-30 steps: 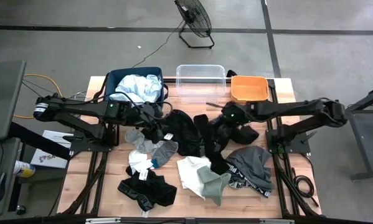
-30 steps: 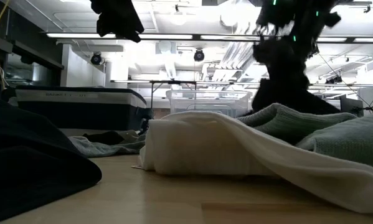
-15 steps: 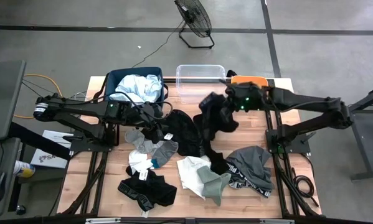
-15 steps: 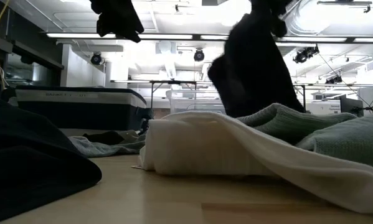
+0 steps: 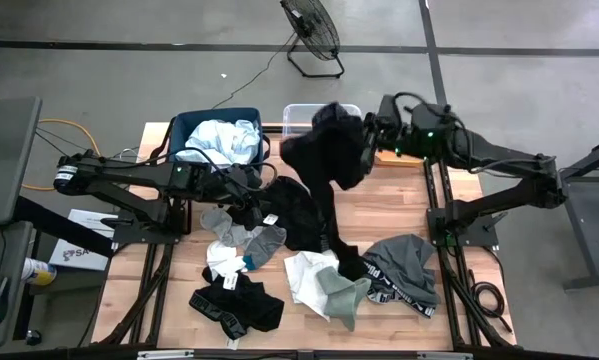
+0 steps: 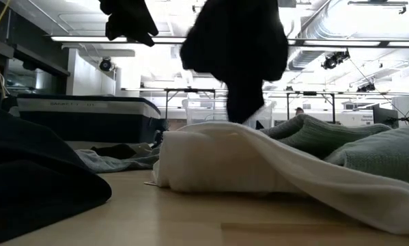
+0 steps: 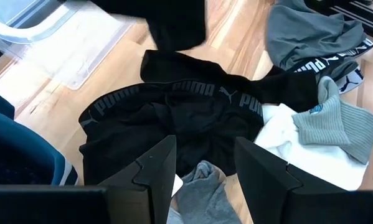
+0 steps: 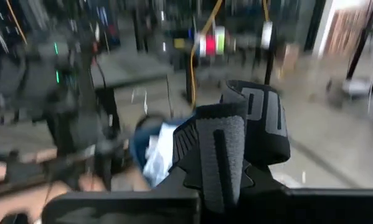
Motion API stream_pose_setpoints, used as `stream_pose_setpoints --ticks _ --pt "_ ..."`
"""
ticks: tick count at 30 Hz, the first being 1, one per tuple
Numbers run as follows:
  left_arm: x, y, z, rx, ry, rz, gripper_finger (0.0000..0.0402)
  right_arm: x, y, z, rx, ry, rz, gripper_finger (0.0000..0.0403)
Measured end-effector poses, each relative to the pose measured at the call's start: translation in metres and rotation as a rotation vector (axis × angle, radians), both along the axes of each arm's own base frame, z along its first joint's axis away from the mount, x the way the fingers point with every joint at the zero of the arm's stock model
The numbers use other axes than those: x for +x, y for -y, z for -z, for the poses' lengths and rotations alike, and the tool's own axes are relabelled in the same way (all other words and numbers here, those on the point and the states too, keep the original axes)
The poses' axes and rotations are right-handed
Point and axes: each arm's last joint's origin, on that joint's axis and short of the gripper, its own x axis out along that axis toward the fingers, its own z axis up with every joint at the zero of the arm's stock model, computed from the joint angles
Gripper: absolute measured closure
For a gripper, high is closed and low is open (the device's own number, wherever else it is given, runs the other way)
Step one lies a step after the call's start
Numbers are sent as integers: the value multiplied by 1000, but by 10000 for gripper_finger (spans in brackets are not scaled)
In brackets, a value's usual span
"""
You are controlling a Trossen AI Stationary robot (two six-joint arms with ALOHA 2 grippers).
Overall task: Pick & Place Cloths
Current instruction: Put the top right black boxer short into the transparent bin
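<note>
High view: right gripper [image 5: 371, 140] clamped on black garment [image 5: 329, 155], hanging, apparently just clear of the clear tub [image 5: 297, 118]. Left gripper [image 5: 251, 195] part-open, empty, over black cloths [image 5: 297, 212] mid-table.

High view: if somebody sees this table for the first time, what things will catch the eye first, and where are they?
First, the black garment hanging in the air from the right gripper, whose jaws are shut on it, above the clear tub at the table's far edge. Next, the many cloths scattered over the wooden table, and the navy bin at the far left with pale blue fabric inside. The left gripper hovers over a black piece near the middle.
</note>
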Motion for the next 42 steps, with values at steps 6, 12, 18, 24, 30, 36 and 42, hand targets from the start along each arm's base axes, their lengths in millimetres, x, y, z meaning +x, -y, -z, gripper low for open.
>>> stream_pose_setpoints --ticks 6,12,18,24,30,36,42 --pt "0 0 0 -14 4 -12 243 0 16 -19 -135 171 6 399" --pt "0 0 -1 -23 13 -21 243 5 43 -22 -208 240 68 399" --pt "0 0 -1 -30 16 -29 243 20 78 -3 -197 188 94 399" --pt "0 0 -1 -48 21 -48 243 29 110 14 -195 153 139 399" --pt "0 0 -1 -60 24 -58 243 34 140 35 -162 86 217 399" --pt "0 0 -1 -73 29 -77 243 37 160 60 -88 -37 299 399" --pt "0 0 -1 -91 33 -94 243 41 160 82 8 -188 221 399"
